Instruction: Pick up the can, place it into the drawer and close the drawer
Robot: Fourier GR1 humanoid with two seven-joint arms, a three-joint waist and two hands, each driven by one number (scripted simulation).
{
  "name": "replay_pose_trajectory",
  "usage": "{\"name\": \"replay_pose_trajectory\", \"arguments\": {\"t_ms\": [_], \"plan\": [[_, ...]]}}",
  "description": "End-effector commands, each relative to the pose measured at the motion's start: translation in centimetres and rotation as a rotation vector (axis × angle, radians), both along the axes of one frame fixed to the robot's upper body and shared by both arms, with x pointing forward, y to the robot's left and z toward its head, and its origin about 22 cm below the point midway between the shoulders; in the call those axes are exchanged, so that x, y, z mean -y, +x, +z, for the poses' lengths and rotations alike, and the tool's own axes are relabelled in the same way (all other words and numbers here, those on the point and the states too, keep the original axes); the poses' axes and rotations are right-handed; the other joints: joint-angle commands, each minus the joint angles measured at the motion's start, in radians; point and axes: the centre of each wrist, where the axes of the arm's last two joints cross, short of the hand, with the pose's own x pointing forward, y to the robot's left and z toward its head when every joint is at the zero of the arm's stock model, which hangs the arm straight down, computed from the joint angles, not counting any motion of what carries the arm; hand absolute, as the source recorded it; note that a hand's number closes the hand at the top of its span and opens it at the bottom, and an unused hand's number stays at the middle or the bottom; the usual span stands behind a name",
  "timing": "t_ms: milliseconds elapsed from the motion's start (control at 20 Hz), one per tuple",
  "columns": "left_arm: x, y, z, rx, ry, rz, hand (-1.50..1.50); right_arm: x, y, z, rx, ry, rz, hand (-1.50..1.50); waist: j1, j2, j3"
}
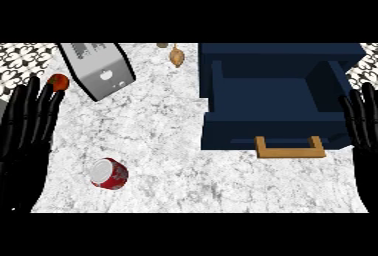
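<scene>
A red can [108, 173] with a silver top stands upright on the marble counter, low and left of centre. A dark blue drawer [275, 107] stands pulled open at the upper right, its inside bare, with a tan handle [290, 148] on its front. My left hand [23, 130] shows at the left edge, open, fingers straight up, a little left of the can and apart from it. At the right edge, beside the drawer's front corner, my right hand [363, 124] rests open with fingers up. Neither hand touches anything.
A silver toaster [97, 68] stands tilted at the upper left. A red tomato-like fruit [58, 82] lies by my left fingertips. A small brown object [177, 56] sits at the back, left of the drawer. The counter runs on below the can to the bottom of the view.
</scene>
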Motion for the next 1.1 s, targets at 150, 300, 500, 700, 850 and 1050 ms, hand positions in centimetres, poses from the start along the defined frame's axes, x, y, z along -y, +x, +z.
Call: {"name": "replay_pose_trajectory", "arguments": {"t_ms": [150, 300, 500, 700, 850, 1050], "plan": [[0.6, -2.0, 0.6, 0.043, -0.027, -0.413, -1.50, -0.1, 0.0, 1.0, 0.076, 0.005, 0.004, -1.50, 0.014, 0.018, 0.018], [-0.4, -2.7, -3.2, -0.313, 0.117, -0.412, -1.50, 0.5, 0.0, -1.6, -0.207, 0.051, -0.086, -1.50, 0.013, 0.027, 0.018], [-2.9, -5.4, -1.5, -0.345, 0.129, -0.451, -1.50, -0.4, -0.2, -1.9, -0.259, 0.063, -0.103, -1.50, 0.025, 0.020, 0.018], [-3.2, -7.8, 1.9, -0.332, 0.142, -0.450, -1.50, 2.0, -2.9, -1.7, -0.267, 0.056, -0.104, -1.50, 0.013, 0.018, 0.019], [-4.2, -6.1, -0.7, -0.362, 0.121, -0.443, -1.50, 0.7, -2.3, -2.1, -0.255, 0.070, -0.108, -1.50, 0.009, 0.021, 0.018], [-5.5, -7.3, -1.0, -0.391, 0.089, -0.421, -1.50, 2.9, -3.0, -2.8, -0.274, 0.048, -0.112, -1.50, 0.010, 0.021, 0.018]]}}
